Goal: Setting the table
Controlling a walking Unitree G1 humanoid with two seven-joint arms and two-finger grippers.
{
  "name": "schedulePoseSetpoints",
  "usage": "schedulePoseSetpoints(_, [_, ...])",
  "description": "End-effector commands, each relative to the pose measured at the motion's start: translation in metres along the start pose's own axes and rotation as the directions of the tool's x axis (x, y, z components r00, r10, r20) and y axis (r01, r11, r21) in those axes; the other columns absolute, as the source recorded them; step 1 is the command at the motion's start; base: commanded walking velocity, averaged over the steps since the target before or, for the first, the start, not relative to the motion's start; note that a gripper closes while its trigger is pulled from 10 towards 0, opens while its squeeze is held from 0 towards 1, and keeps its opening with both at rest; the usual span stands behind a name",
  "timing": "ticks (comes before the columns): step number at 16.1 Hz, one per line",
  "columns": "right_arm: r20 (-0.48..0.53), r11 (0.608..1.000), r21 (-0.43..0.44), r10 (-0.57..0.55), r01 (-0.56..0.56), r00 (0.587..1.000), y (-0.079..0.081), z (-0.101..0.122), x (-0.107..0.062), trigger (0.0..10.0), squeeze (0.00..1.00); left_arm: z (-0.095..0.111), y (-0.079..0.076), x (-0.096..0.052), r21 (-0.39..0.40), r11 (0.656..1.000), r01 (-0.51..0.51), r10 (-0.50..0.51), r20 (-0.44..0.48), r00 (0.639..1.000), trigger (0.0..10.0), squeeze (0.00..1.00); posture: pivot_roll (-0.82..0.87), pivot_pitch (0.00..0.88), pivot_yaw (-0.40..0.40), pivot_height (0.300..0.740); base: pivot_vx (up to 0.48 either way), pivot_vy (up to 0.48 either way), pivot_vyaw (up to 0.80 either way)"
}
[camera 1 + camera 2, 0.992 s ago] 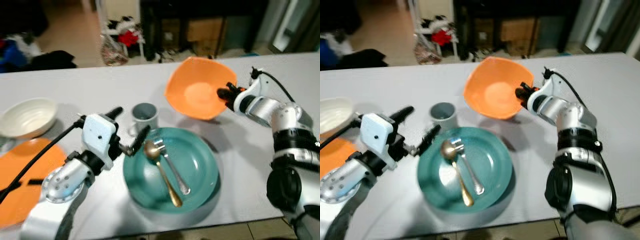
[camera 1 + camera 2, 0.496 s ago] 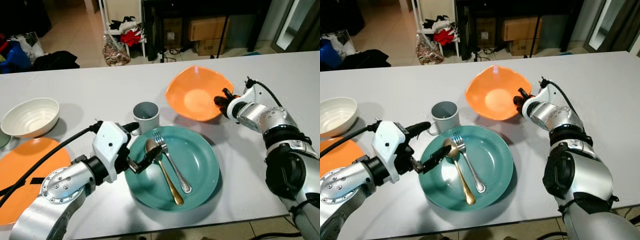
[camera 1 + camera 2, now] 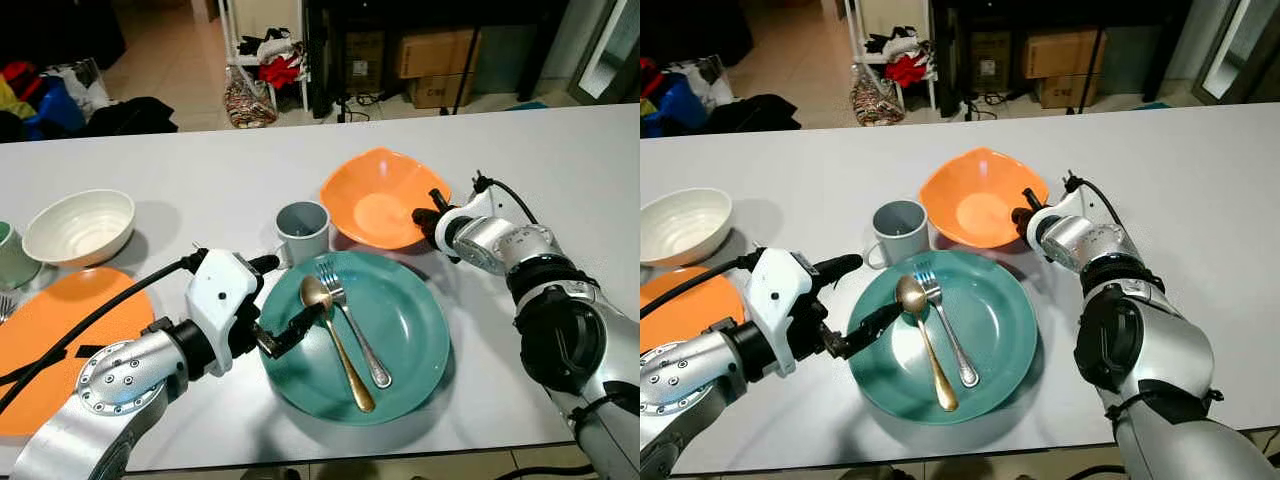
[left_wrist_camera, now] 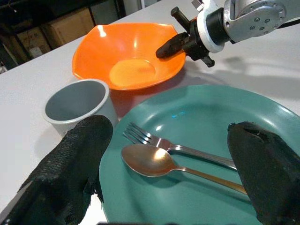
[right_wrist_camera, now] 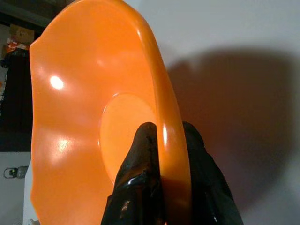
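Observation:
An orange bowl [image 3: 378, 205] sits tilted low over the white table behind a teal plate [image 3: 415, 335]. My right gripper [image 3: 428, 215] is shut on the bowl's right rim, one finger inside and one outside [image 5: 140, 159]. A gold spoon [image 3: 335, 335] and a silver fork [image 3: 352, 325] lie side by side on the teal plate. My left gripper [image 3: 288, 292] is open at the plate's left rim, its lower finger [image 4: 267, 168] reaching over the rim near the spoon's bowl [image 4: 145, 160]. A grey mug [image 3: 302, 230] stands just behind the plate.
A white bowl [image 3: 80, 225] stands at the far left, with an orange plate [image 3: 60, 335] in front of it. A green cup [image 3: 10, 258] shows at the left edge. Beyond the table's far edge are boxes and a rack with clothes [image 3: 265, 60].
The orange bowl has come down from a steep tilt to lie flatter and lower, still in my right gripper. My left gripper has moved in to the teal plate's rim. The camera has shifted.

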State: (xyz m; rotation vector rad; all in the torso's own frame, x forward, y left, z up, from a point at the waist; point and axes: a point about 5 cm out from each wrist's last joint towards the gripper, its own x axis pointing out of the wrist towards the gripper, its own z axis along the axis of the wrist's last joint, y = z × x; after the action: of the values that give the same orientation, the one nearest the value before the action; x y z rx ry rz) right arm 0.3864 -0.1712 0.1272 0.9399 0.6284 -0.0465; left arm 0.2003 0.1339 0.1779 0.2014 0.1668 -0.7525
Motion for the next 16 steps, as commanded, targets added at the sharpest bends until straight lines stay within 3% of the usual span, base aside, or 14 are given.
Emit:
schedulePoseSetpoints(1, [0.026, 0.999, 0.012, 0.037, -0.037, 0.999, 0.017, 0.007, -0.001, 10.0, 0.0, 0.002, -0.001, 0.0, 0.005, 1.0, 0.005, -0.005, -0.004, 1.0, 10.0, 0.0, 0.05, 0.0, 0.086, 0.74, 0.0, 0.0, 0.0])
schedulePoseSetpoints(7, [-0.022, 1.0, -0.001, -0.011, 0.011, 1.0, 0.012, -0.004, 0.002, 10.0, 0.0, 0.002, -0.001, 0.0, 0.01, 1.0, 0.006, -0.006, -0.018, 1.0, 10.0, 0.0, 0.05, 0.0, 0.084, 0.74, 0.0, 0.0, 0.0])
schedulePoseSetpoints(8, [-0.026, 1.0, -0.001, -0.011, 0.011, 1.0, 0.012, -0.005, 0.002, 10.0, 0.11, 0.002, -0.001, 0.0, 0.01, 1.0, 0.006, -0.006, -0.018, 1.0, 10.0, 0.0, 0.05, 0.0, 0.083, 0.74, 0.0, 0.0, 0.0])
schedulePoseSetpoints(9, [-0.032, 1.0, -0.002, -0.011, 0.011, 0.999, 0.012, -0.006, 0.002, 10.0, 0.36, 0.002, -0.001, 0.0, 0.009, 1.0, 0.006, -0.006, -0.017, 1.0, 10.0, 0.0, 0.05, 0.0, 0.083, 0.74, 0.0, 0.0, 0.0])
schedulePoseSetpoints(10, [-0.035, 1.0, 0.0, -0.01, 0.01, 0.999, 0.013, -0.007, 0.003, 10.0, 0.67, 0.002, -0.001, 0.001, 0.01, 1.0, 0.006, -0.005, -0.017, 1.0, 10.0, 0.0, 0.05, 0.0, 0.082, 0.74, 0.0, 0.0, 0.0])
schedulePoseSetpoints(11, [-0.035, 1.0, 0.004, -0.01, 0.01, 0.999, 0.013, -0.007, 0.003, 10.0, 0.86, 0.003, -0.001, 0.001, 0.01, 1.0, 0.005, -0.005, -0.015, 1.0, 10.0, 0.0, 0.05, 0.0, 0.082, 0.74, 0.0, 0.0, 0.0])
schedulePoseSetpoints(13, [-0.035, 1.0, 0.008, -0.009, 0.01, 0.999, 0.013, -0.007, 0.003, 10.0, 1.0, 0.003, -0.001, 0.002, 0.012, 1.0, 0.005, -0.004, -0.015, 1.0, 10.0, 0.0, 0.05, 0.0, 0.079, 0.74, 0.0, 0.0, 0.0])
schedulePoseSetpoints(16, [-0.034, 1.0, 0.016, -0.009, 0.01, 0.999, 0.013, -0.007, 0.003, 10.0, 1.0, 0.003, -0.001, 0.003, 0.013, 1.0, 0.003, -0.003, -0.012, 1.0, 10.0, 0.0, 0.05, 0.0, 0.08, 0.74, 0.0, 0.0, 0.0])
